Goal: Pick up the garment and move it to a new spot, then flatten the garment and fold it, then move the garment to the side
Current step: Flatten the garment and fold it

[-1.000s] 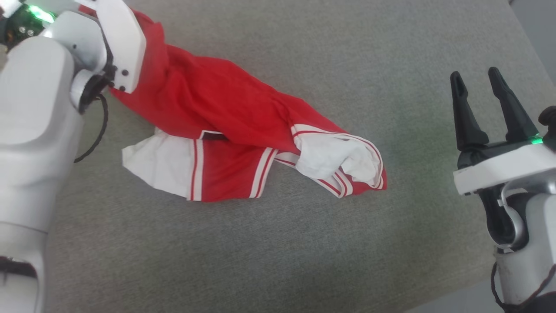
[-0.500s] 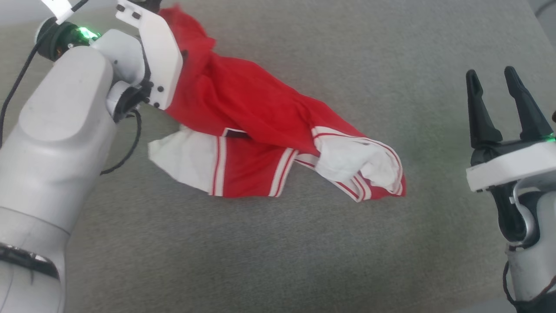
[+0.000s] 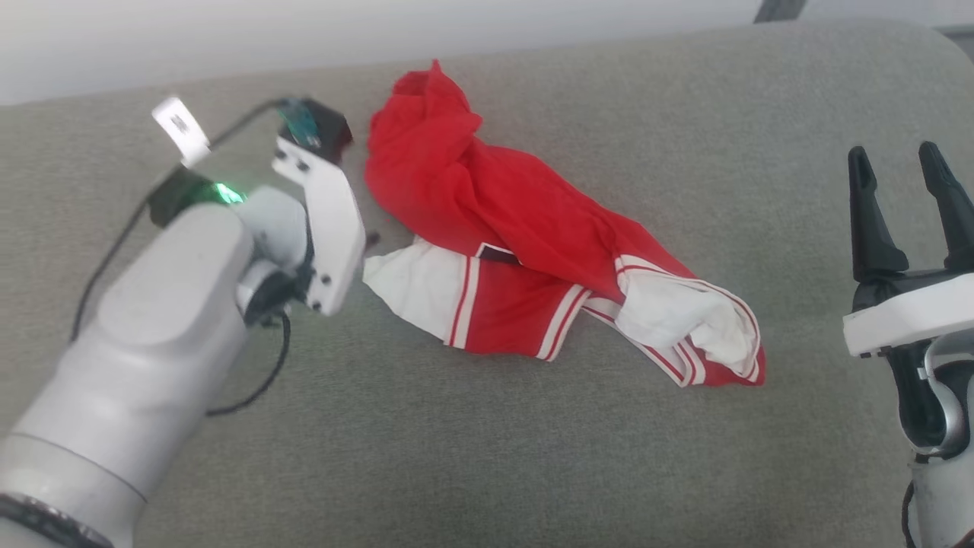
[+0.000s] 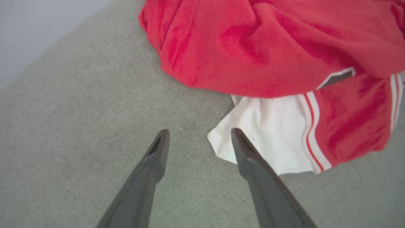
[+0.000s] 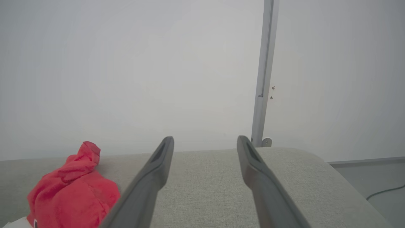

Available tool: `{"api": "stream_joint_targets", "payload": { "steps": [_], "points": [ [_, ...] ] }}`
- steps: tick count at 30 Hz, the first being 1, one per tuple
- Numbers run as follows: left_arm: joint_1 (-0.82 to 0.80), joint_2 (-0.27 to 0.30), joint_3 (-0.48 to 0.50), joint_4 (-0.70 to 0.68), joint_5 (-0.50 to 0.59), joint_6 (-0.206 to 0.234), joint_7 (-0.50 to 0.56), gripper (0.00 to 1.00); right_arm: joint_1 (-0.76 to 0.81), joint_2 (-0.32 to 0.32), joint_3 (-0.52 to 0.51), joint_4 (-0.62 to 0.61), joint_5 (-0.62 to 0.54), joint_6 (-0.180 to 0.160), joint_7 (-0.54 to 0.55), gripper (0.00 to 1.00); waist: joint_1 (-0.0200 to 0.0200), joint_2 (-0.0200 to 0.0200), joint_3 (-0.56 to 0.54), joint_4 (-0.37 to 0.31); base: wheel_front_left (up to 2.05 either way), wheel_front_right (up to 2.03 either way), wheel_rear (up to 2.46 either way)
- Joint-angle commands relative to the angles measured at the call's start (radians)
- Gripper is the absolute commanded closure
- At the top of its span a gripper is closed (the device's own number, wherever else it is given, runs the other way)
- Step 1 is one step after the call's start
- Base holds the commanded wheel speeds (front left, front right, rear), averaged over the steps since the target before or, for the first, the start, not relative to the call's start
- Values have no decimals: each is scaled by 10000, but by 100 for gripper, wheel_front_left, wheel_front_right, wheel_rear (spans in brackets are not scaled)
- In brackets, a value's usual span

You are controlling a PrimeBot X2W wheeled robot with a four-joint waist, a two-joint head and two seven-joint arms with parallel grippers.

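The garment (image 3: 487,205), a red jersey with white sleeve parts and red-and-white striped trim, lies crumpled on the grey upholstered surface (image 3: 487,457). Its red end is heaped toward the back, and one white sleeve (image 3: 415,285) points left. Only a sliver of dark lettering (image 3: 498,255) shows. In the left wrist view my left gripper (image 4: 200,131) is open well above the surface, its right finger (image 4: 250,158) beside the white sleeve corner (image 4: 227,148), nothing between the fingers. My right gripper (image 3: 894,150) stands open, well to the right of the garment (image 5: 72,190).
The grey surface ends at a back edge against a pale wall (image 3: 380,30), with a rounded corner at the far right (image 5: 316,158). A grey vertical post (image 5: 264,72) rises behind it. Floor with a thin cable (image 5: 384,191) lies beyond the right edge.
The head camera has shifted. My left gripper, earlier up at the garment's red end, has come away to the garment's left side and is open; the red end now lies heaped.
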State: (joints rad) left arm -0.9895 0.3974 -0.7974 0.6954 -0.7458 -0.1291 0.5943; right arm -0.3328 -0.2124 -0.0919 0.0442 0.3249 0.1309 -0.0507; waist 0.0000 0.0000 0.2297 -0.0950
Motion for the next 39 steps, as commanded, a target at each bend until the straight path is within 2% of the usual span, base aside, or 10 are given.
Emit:
{"api": "stream_joint_targets", "payload": {
  "steps": [1,6,22,24,31,39],
  "points": [
    [192,-18,-62,-33,-58,-8,20,0,70,71,5,-74,-72,-3,84,0,0,0,-115,103,0,0,0],
    [487,-162,-131,156,-255,13,99,0,113,114,52,-279,-91,-3,221,0,0,0,-90,11,0,0,0],
    [572,-787,104,1859,-924,655,751,0,-136,183,131,-349,124,-3,227,0,0,0,659,-890,0,0,0],
    [725,-926,123,2222,-1118,617,1165,100,-149,172,98,-322,135,-3,195,0,0,0,700,-923,0,0,0],
    [520,-926,313,2453,-1480,517,1387,100,-41,113,-177,-280,25,-3,205,0,0,0,622,-616,0,0,0],
    [501,129,683,1028,-1509,831,1088,100,323,149,-544,-458,-128,-3,358,0,0,0,171,132,0,0,0]
  ]
}}
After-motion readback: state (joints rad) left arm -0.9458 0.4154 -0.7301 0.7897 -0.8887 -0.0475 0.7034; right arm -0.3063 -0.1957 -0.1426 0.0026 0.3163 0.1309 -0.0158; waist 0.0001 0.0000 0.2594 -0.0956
